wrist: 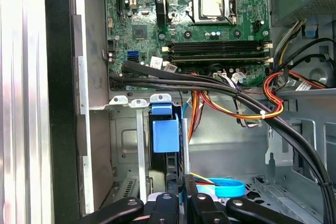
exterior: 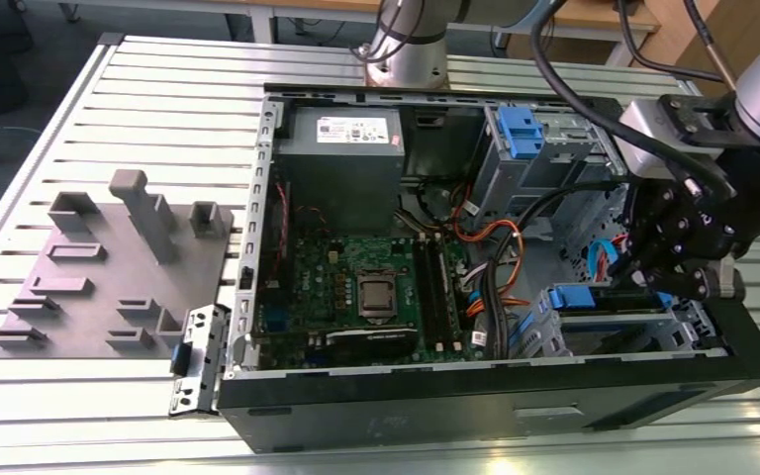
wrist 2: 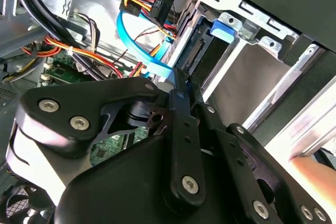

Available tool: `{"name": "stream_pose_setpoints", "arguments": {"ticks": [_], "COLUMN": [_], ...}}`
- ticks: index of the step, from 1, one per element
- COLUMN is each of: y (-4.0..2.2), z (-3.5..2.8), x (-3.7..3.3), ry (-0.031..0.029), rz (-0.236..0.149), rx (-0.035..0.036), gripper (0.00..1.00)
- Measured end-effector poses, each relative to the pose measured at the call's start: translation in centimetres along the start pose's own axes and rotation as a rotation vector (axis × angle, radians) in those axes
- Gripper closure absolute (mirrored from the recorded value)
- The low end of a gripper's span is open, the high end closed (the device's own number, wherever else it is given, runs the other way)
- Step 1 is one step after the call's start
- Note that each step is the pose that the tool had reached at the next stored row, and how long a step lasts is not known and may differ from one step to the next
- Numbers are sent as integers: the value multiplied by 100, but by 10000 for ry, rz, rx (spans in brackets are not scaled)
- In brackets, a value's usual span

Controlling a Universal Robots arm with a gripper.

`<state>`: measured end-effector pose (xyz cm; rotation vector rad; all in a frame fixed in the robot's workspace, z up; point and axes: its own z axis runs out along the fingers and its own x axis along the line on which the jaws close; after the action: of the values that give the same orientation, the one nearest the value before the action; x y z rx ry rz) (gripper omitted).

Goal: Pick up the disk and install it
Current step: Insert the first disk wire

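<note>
Second wrist view looks down along the gripper [wrist 2: 181,85]: its two black fingers [wrist 2: 176,108] are drawn together until they almost touch. Whether anything is pinched between them cannot be made out. Their tips sit just beside a flat blue cable [wrist 2: 131,35] and close to the disk [wrist 2: 197,51], which is seen edge-on, its connector facing out. It stands in a slot of the metal drive cage [wrist 2: 252,77], with a blue caddy tab at its end.

In the first wrist view the gripper [wrist: 184,195] hangs directly over the disk [wrist: 164,135], whose blue caddy lies between the drive cage [wrist: 126,140] walls. The blue cable [wrist: 226,187] curls just beside the fingertips, and the motherboard [wrist: 210,24] lies beyond.

In the exterior view the gripper [exterior: 664,287] reaches into the open computer case [exterior: 486,416] at the exterior view's right. It is above the drive cage [exterior: 644,332] at the near corner, where the disk [exterior: 576,297] sits. The motherboard [exterior: 353,277] fills the case's middle, and a grey fixture plate [exterior: 90,287] rests on the slatted table [exterior: 155,89] well apart at the exterior view's left.
</note>
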<state>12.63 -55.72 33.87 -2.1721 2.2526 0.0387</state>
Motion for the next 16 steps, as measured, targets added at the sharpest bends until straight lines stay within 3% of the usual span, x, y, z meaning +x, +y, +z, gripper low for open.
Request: {"name": "stream_pose_setpoints", "arguments": {"ticks": [16], "y": [-4], "z": [35], "x": [5], "ry": [1], "rz": [0], "rx": [-1], "gripper": [84]}}
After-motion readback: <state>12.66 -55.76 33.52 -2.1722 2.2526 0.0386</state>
